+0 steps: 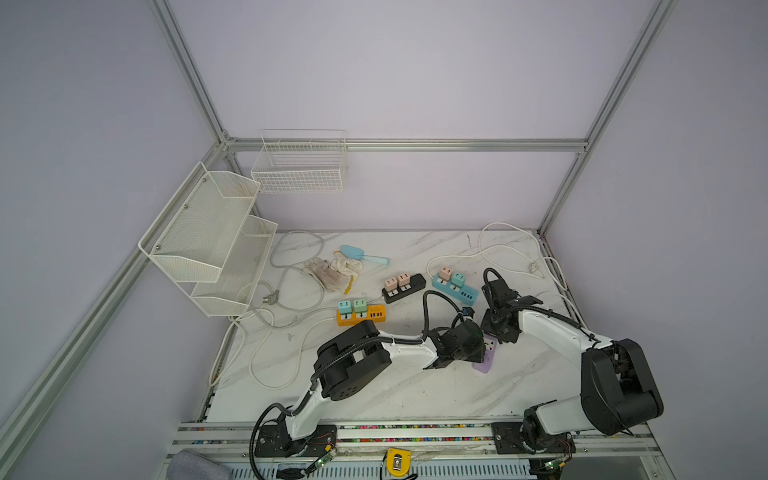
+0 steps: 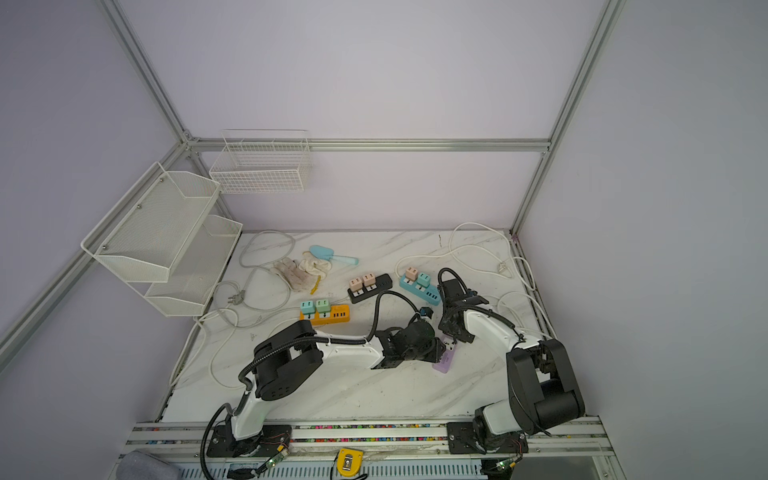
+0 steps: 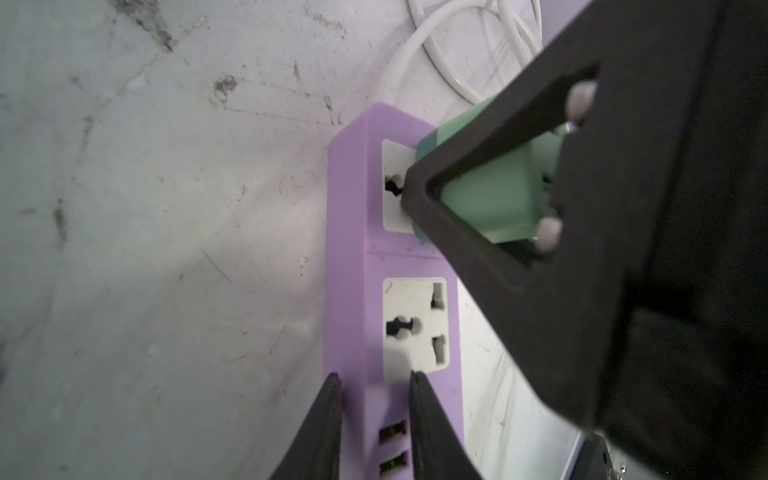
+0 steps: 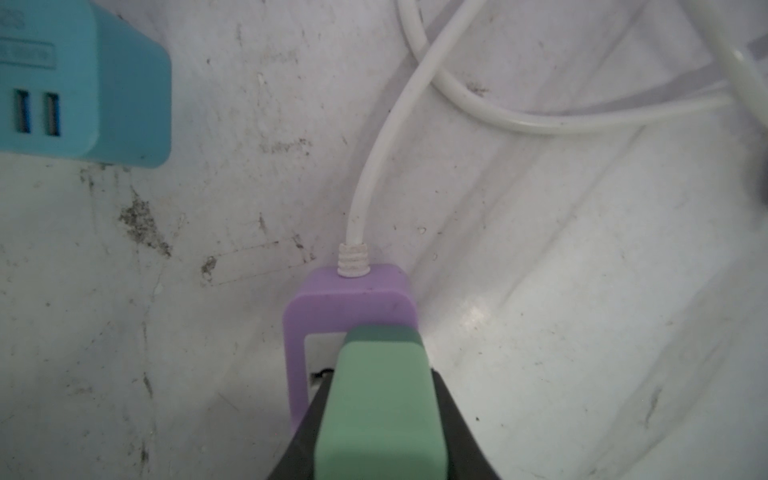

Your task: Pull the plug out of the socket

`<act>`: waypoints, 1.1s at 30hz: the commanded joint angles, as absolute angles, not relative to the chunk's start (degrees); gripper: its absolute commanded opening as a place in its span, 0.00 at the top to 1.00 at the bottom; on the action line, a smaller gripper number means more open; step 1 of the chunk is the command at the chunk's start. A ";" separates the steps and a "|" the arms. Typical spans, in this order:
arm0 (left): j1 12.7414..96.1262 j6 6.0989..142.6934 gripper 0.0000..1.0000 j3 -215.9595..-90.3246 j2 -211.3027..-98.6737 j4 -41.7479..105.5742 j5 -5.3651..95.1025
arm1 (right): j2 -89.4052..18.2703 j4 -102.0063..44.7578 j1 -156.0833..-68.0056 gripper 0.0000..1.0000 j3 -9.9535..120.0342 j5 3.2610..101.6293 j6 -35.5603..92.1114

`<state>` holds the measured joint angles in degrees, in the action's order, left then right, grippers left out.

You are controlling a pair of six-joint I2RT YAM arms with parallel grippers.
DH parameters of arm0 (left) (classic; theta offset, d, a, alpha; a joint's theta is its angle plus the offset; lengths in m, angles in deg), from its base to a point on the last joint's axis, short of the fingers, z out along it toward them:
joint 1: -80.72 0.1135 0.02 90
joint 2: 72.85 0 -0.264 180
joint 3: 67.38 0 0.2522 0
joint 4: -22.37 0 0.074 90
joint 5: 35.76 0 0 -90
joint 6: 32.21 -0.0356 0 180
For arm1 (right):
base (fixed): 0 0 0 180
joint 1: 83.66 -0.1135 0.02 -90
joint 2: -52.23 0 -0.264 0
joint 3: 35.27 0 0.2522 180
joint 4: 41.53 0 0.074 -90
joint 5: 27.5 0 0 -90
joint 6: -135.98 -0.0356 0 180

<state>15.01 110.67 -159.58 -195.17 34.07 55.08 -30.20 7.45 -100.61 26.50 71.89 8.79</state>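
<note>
Nearest, the left claw [image 3: 374, 390], nearly closed and empty, is pressing its tips on the purple power strip [image 3: 353, 249], apparently pinning it. Beyond, the right claw [image 4: 378, 382] is clamping the green plug [image 3: 490, 195] at the end socket [image 3: 395, 162], by the white cord [image 4: 365, 199].

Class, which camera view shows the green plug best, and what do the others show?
The right wrist view: the green plug fills the foreground, clamped by the right gripper. The left wrist view shows it partly behind that gripper's black finger. In both top views it is hidden.
</note>
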 commanded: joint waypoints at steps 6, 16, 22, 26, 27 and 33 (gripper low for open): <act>12.83 109.56 0.74 -158.97 -199.59 44.14 52.83 | -29.02 5.97 -99.88 0.81 28.62 69.84 9.96; 12.79 109.83 0.74 -158.53 -199.47 44.14 53.23 | -28.75 6.35 -97.99 0.79 28.54 68.98 11.09; 12.44 109.29 0.74 -159.72 -200.31 44.19 52.83 | -30.44 6.45 -99.75 0.80 30.51 70.16 11.05; 12.43 109.62 0.74 -159.46 -200.20 44.53 53.35 | -31.75 6.15 -101.22 0.81 31.14 69.72 9.76; 12.37 109.64 0.74 -159.36 -200.12 44.55 53.52 | -31.24 6.07 -101.11 0.80 31.00 69.50 10.04; 12.43 109.73 0.74 -159.40 -200.19 44.47 53.37 | -28.62 7.31 -96.96 0.79 30.48 68.05 12.36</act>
<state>14.55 110.74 -159.79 -195.58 33.78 56.22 -31.53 8.93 -98.08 28.49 69.37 12.48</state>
